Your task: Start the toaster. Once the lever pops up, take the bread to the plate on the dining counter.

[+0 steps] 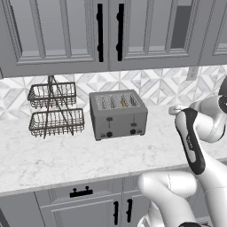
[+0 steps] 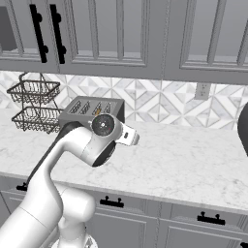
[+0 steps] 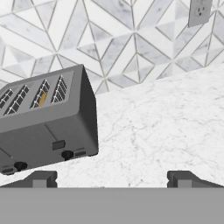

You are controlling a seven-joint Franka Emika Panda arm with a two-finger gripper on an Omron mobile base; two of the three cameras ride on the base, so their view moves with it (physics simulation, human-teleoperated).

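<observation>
While the toaster (image 1: 118, 114) sits unstarted against the backsplash, right of the wire basket (image 1: 55, 110) | bread (image 1: 123, 103) is seen sunk in a toaster slot | gripper (image 3: 112, 178) is held spread wide, empty, right of the toaster | risk: a knob could be struck instead of the lever (image 1: 109, 119), if misaligned.

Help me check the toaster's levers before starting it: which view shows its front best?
The left base view: the toaster faces it squarely, both levers and knobs visible. The hand view shows it tilted and cut off at the left. The right base view shows mostly its top, behind the arm.
</observation>
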